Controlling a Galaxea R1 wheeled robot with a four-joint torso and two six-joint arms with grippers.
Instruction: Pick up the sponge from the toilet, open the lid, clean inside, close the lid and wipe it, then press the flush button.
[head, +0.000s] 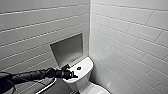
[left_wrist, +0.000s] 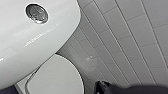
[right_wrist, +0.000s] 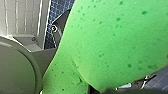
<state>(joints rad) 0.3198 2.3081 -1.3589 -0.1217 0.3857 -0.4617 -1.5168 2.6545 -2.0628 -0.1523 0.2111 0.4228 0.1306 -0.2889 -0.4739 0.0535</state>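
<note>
The left gripper (head: 69, 74) hangs at the left edge of the cistern top of the toilet (head: 83, 75), beside the flush button (head: 79, 68) and not on it; whether it is wide or narrow I cannot tell. The sponge (right_wrist: 112, 45) sits hard against the right wrist camera, creased as if pinched, so I judge the right gripper (right_wrist: 80, 57) to be clamped on it, near the rounded rim of the bowl. The lid (left_wrist: 56, 77) appears to be down. The main risk I see is a missed press: the button lies near the middle of the cistern top, off to one side of the left gripper, so a push from here would land on bare ceramic and could skid. The button is also small and ringed, so a glancing touch may not sink it. The sponge is soft, and a loose hold could let it sag or drop to the floor. The ceramic is glossy white and throws back light, slippery by the look of it. Two white tiled walls (head: 130, 32) meet in a corner behind the cistern; a grey recessed niche (head: 67, 50) sits above it; the floor (right_wrist: 60, 7) is a fine blue grid.
</note>
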